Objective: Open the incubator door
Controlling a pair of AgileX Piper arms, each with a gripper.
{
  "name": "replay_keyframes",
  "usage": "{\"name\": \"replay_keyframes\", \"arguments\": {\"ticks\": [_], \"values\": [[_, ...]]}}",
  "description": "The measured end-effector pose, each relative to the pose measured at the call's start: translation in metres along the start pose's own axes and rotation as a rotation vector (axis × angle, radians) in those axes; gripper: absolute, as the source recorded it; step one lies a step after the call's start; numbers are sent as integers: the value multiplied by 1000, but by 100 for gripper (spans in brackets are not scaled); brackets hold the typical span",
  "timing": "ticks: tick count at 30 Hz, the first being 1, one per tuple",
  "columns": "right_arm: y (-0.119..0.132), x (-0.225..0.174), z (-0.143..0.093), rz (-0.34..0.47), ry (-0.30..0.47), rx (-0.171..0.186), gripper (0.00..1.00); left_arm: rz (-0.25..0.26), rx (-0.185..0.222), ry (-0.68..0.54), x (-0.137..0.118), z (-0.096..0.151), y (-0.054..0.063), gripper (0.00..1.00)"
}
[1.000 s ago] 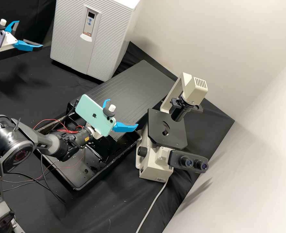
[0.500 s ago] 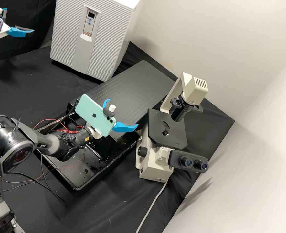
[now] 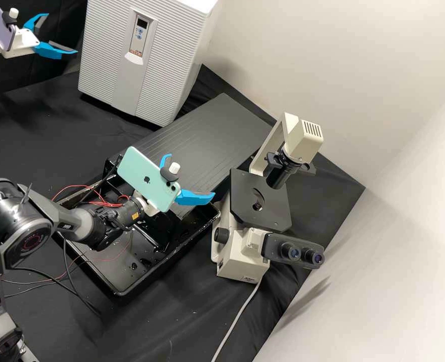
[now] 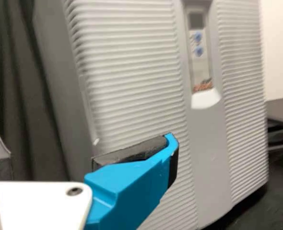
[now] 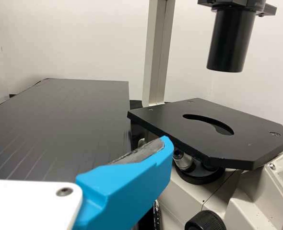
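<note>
The white incubator (image 3: 106, 55) stands at the back left in the high view, its ribbed front door (image 3: 159, 75) closed. To its left, my left gripper (image 3: 62, 33) is held up with its fingers apart and nothing between them. In the left wrist view the incubator (image 4: 132, 72) stands beyond the left gripper (image 4: 84, 141), with the door's left edge behind the blue finger (image 4: 127, 187). My right gripper (image 3: 192, 176), also open and empty, hangs above the black tray's edge beside the microscope. The right wrist view shows one finger of the right gripper (image 5: 79, 143) before the microscope stage.
The cream microscope (image 3: 245, 251) stands right of the right gripper, its black stage (image 3: 262, 201) close to the blue fingertips. A dark ribbed board (image 3: 212, 130) lies between incubator and microscope. Below the right arm is a black tray (image 3: 131, 269) with loose wires.
The left gripper first moved up and left in the high view, then right toward the incubator's left side, staying open. My right gripper has kept still.
</note>
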Motion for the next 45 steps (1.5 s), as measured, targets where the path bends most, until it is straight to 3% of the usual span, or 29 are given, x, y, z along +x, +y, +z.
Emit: {"name": "replay_keyframes", "arguments": {"ticks": [4,9,15,19,23,30,38,42,45], "values": [[0,0,0,0,0,0,100,30,4,-49,14,-9,5,100],[0,0,0,0,0,0,100,55,-36,-42,32,-28,4,100],[0,0,0,0,0,0,100,51,-68,-19,44,-50,-4,100],[0,0,0,0,0,0,100,30,-54,-49,53,-59,-12,100],[0,0,0,0,0,0,100,18,-65,-89,66,-65,-19,100],[0,0,0,0,0,0,100,26,-130,-132,85,-71,-22,100],[0,0,0,-1,-1,0,100,24,-88,-192,100,-74,-22,100],[0,0,0,-1,-1,0,100,25,-111,-219,108,-73,-25,100],[0,0,0,-1,-1,0,100,24,-103,-238,111,-72,-25,100]]}}
